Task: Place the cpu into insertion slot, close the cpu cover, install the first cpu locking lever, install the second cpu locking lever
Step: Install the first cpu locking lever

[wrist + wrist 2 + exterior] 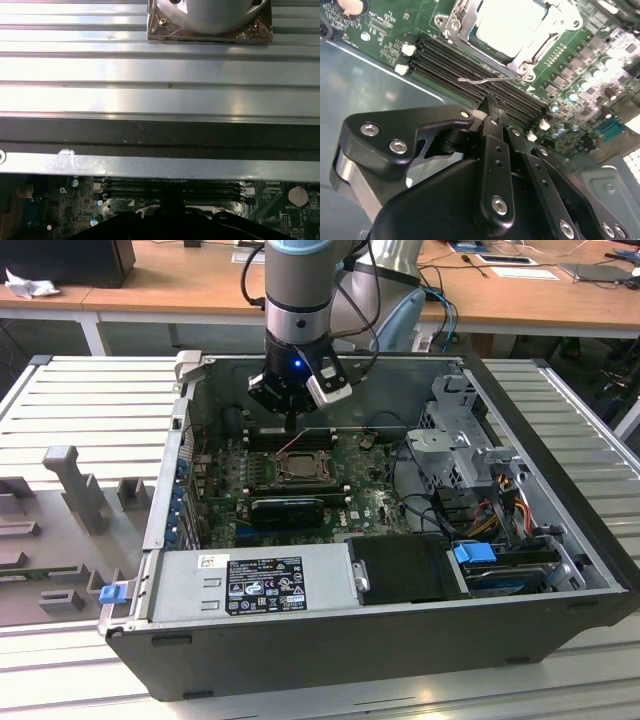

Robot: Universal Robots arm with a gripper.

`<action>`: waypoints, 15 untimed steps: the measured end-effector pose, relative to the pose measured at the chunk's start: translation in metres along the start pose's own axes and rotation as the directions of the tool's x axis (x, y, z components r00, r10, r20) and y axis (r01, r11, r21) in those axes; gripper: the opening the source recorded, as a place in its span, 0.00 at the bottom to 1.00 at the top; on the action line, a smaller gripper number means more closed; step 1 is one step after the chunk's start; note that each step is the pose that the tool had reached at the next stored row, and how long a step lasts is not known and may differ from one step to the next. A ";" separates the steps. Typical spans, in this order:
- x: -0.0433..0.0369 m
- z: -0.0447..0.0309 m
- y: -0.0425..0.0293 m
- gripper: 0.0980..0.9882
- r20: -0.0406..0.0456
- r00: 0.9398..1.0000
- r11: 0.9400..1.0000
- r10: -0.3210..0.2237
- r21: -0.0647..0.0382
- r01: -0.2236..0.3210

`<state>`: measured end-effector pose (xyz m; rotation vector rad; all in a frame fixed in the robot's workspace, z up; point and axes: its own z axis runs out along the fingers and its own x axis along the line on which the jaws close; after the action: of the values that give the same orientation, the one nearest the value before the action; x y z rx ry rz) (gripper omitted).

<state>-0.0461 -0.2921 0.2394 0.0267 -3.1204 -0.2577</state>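
Note:
The cpu [507, 22] lies flat in the insertion slot [300, 468] at the middle of the green motherboard [365, 505]. The grey-metal cpu cover [456, 25] lies down around the chip's edges. A thin wire locking lever [485, 80] runs along the socket's side, over the black memory slots [470, 67]. My gripper [493, 106] hangs just above those slots, its narrow black fingertips together and close to the lever's wire, holding nothing. In the exterior view the gripper [291, 422] stands over the board just behind the socket.
The open computer case [330, 640] lies on a slatted metal table [90, 400]. A power supply [255, 585] sits at the front, a drive cage [465, 435] and cables at the exterior view's right. The case wall [160, 132] stands close behind the memory slots.

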 end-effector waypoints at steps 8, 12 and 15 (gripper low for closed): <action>-0.0101 0.0062 -0.0062 0.01 0.001 1.000 1.000 0.000 0.000 0.000; -0.0143 0.0094 -0.0068 0.01 0.001 1.000 1.000 -0.011 0.001 0.011; -0.0169 0.0120 -0.0073 0.01 0.002 1.000 1.000 -0.014 0.001 0.014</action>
<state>-0.0293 -0.2970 0.2262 0.0482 -3.1236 -0.2561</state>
